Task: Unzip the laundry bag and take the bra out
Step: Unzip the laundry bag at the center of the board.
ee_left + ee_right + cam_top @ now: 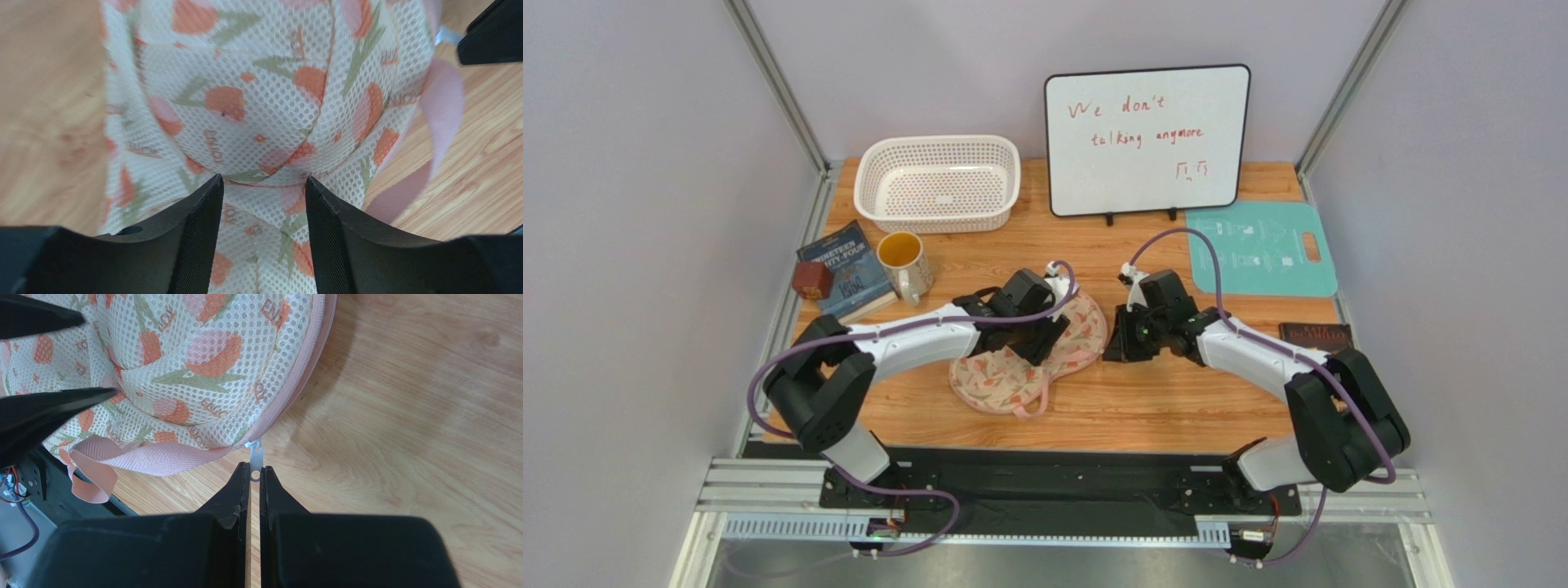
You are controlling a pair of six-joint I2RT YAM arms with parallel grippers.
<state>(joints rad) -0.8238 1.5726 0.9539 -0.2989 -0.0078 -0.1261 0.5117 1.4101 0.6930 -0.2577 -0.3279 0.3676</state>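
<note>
**Current step: opening the zipper.**

1. Right gripper point(255, 481): the jaws are closed to a hairline gap on the small metal zipper pull point(255, 452), which stands directly ahead of the fingertips. The pull is held by its narrow edges, so take care to tug along the pink zipper trim point(310, 373) without twisting the tab out.

2. Left gripper point(264, 202): the jaws stand apart, with the mesh of the laundry bag point(270, 92) filling the gap between them at the bag's narrow waist. One domed lobe lies just ahead of the fingertips. You cannot tell from the wrist view whether the pads squeeze the fabric or only bracket it. Either way, its likely purpose is to anchor the bag so that it does not slide across the table point(417, 416) when the pull is drawn.

3. The strap loop point(92, 484) lies slack, ahead and to the left of the right gripper's fingertips. Keep it out of the zipper path.

4. The bra is not visible. The zipper appears shut, so judge that the bra is inside the bag; the domed lobes are consistent with that.

5. Draw the pull along the curve of the trim, not straight away from the bag.
</note>
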